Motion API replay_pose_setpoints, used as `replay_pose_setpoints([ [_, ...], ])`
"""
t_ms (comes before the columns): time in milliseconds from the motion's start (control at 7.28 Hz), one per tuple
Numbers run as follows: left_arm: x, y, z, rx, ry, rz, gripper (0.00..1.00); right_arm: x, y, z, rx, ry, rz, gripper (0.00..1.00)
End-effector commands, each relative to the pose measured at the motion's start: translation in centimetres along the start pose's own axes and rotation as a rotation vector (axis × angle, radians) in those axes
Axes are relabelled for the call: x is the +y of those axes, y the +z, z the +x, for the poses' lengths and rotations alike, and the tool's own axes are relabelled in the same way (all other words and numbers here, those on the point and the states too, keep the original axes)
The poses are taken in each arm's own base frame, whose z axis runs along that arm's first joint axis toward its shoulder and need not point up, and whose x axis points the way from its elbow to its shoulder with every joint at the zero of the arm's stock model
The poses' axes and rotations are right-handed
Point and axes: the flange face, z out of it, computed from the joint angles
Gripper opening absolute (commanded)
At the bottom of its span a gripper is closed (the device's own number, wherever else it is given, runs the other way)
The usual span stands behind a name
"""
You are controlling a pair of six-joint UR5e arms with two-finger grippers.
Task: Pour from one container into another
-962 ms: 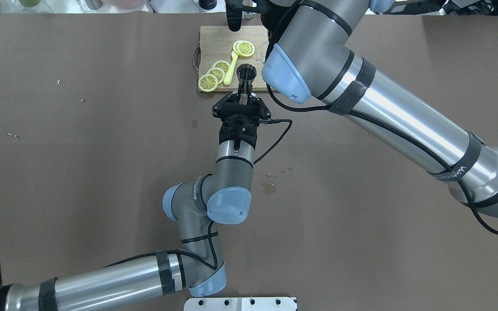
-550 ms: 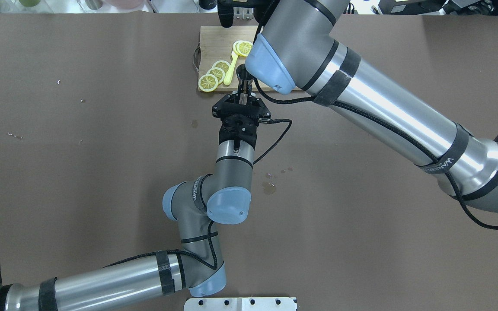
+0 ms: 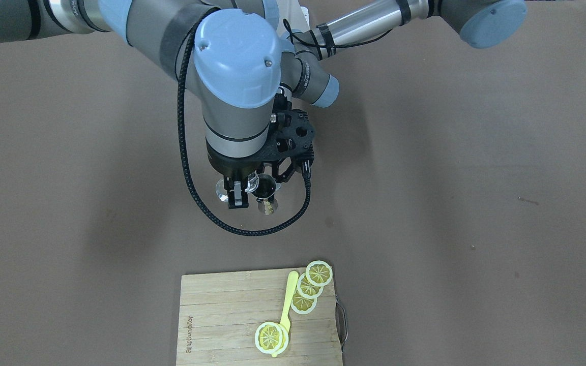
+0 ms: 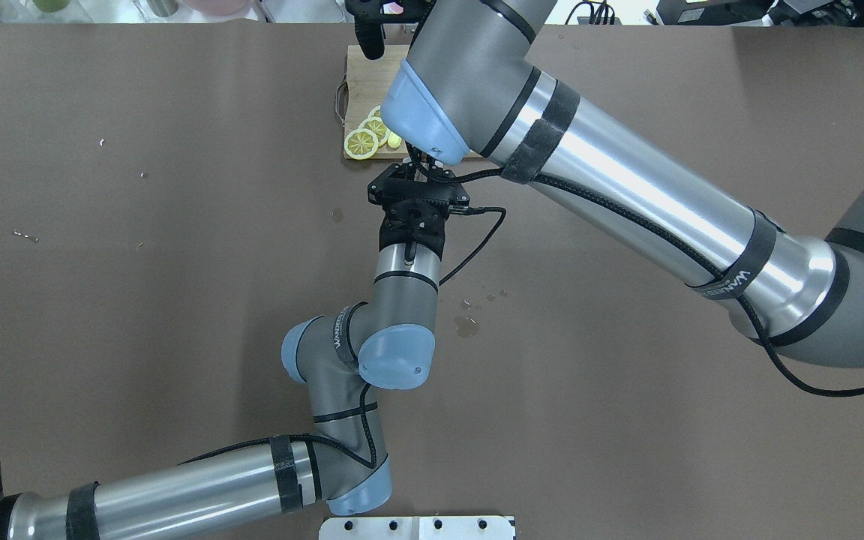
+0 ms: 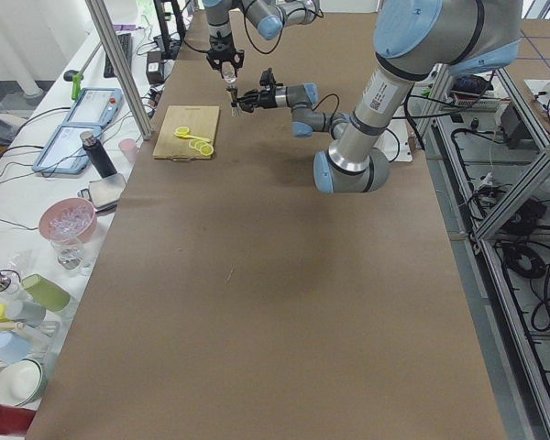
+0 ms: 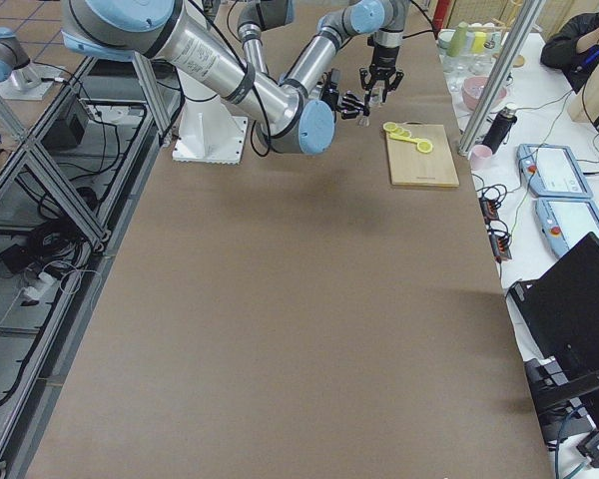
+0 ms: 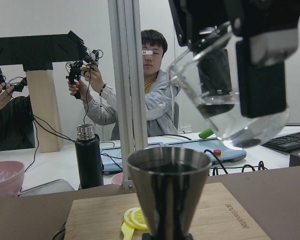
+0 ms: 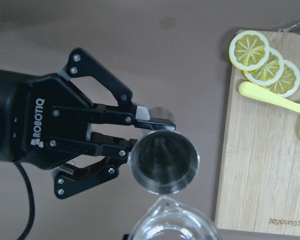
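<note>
Right tool (image 7: 238, 72) gripping the glass (image 7: 225, 115) moved above the jigger (image 8: 163, 162) clamped in left tool (image 8: 140, 131).

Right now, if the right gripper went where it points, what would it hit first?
Probably the jigger, held by the left gripper just under the glass; depth is unclear, so it might slide past to the table.

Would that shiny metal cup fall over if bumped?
Probably, standing free: the jigger tapers below its wide mouth, so it looks tippy. Smooth steel may slip, yet the left gripper holds it. Steel, unlike the glass, shouldn't break.
</note>
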Motion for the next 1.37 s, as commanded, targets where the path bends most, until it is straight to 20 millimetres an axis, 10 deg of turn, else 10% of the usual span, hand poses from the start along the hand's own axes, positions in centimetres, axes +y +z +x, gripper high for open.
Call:
replay_pose_setpoints([
  [0,-0.1,0.0,0.0,0.0,-0.001,0.001,0.0,-0.2,0.0,-0.3,-0.024,-0.029,-0.077,0.0],
  [1237,-0.4,-0.1,-0.1,0.002,-0.005,0.004,0.0,-5.0,0.4,1.6,-0.073,-0.095,-0.299,0.0],
])
